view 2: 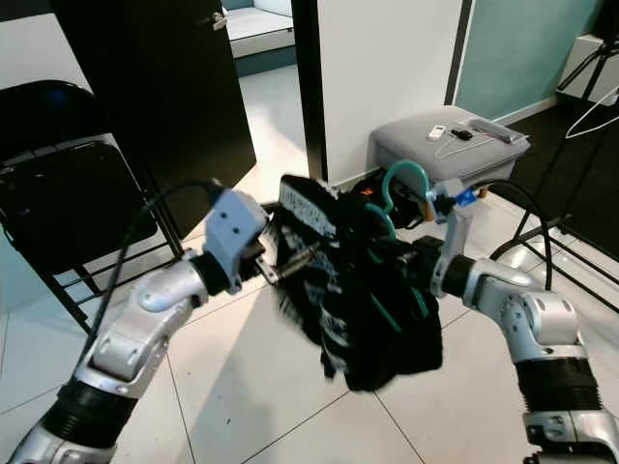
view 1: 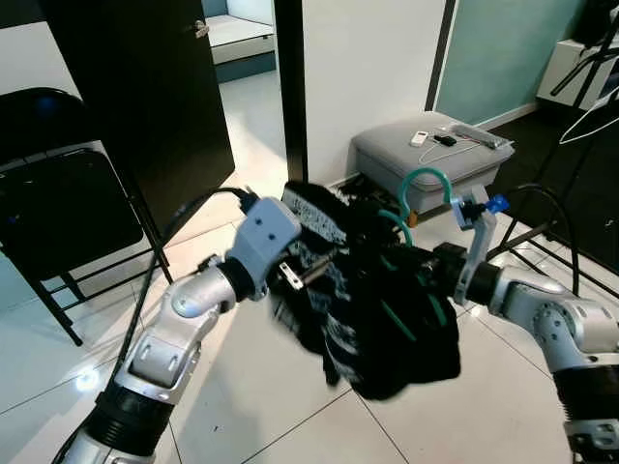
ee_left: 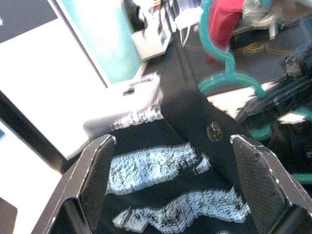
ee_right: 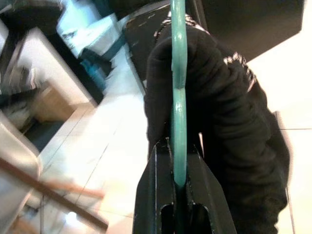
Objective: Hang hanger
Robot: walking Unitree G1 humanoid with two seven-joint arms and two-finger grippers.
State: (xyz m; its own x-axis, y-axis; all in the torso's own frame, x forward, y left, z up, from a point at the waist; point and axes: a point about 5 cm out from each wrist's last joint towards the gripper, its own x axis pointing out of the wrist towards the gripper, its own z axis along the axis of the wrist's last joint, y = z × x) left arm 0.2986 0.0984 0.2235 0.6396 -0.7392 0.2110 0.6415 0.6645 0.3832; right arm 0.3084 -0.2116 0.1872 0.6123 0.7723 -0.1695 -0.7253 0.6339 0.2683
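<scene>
One teal hanger [view 1: 426, 184] carries one black garment [view 1: 387, 309] with white patterning; two grippers attend it. The right gripper [ee_right: 178, 183] has its fingers pressed together on the hanger's teal bar, pinching it, with the dark cloth bunched just beyond the fingertips. In the head views the hanger's hook stands above the garment, between the two arms, and the garment hangs in mid-air over the tiled floor [view 1: 251, 406], not resting on anything. The left gripper [ee_left: 170, 161] is at the garment's opposite side with its two fingers [ee_left: 95, 175] spread wide, the patterned cloth lying between them; whether the fingers touch the cloth cannot be told. Behind the garment stands one grey ottoman [view 1: 387, 159] against a white wall [view 1: 368, 68], with one white remote [view 1: 419, 138], one small dark item and one long grey item on its top. One black folding chair [view 1: 68, 213] stands to the robot's left, beside a dark door [view 1: 145, 97] that is open onto a lit room. At the far right, dark stand legs [view 1: 551, 242] and a thin wire hanger [view 1: 590, 121] are near a teal wall [view 1: 513, 53]. The bunched garment hides most of the teal hanger's body from the head views.
</scene>
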